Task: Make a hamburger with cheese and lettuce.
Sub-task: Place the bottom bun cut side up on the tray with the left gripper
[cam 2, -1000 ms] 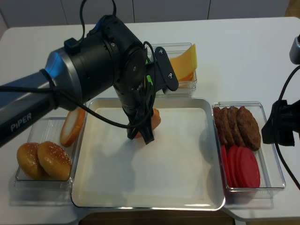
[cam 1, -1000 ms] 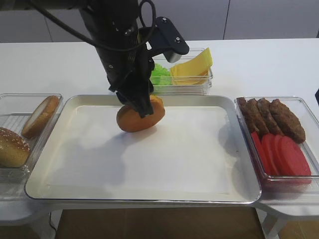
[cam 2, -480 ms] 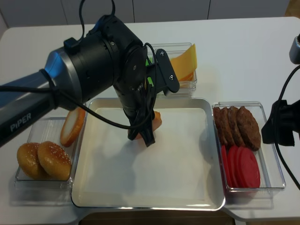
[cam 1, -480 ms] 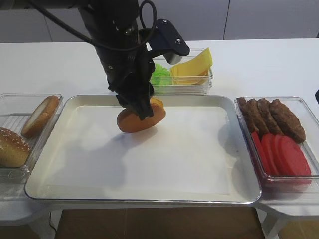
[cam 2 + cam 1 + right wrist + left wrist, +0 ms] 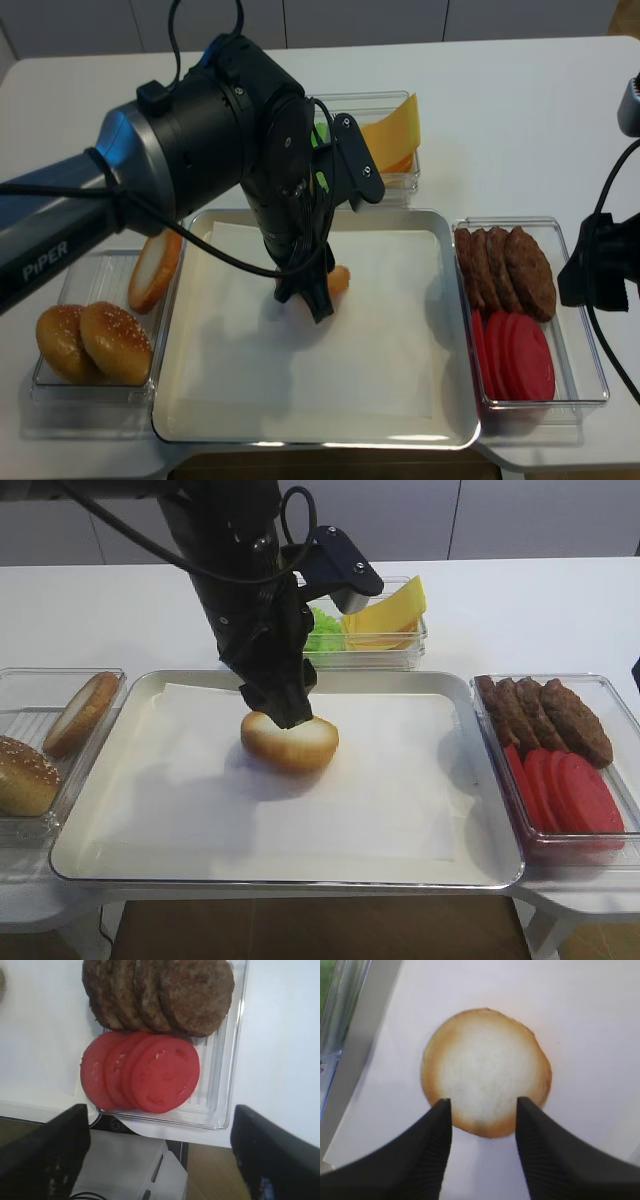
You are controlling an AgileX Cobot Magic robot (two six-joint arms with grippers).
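With my left gripper (image 5: 482, 1110) open and empty above it, the bun half (image 5: 486, 1071) lies cut-face up. That step looks done. Next I need a meat patty.

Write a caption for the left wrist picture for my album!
Open left gripper above a bun half lying cut face up on white paper.

The bun half (image 5: 486, 1072) lies cut face up on white paper (image 5: 580, 1020). The left hand (image 5: 482, 1110) is parted, its two dark fingers (image 5: 427, 1155) at the bun's near edge, one each side.
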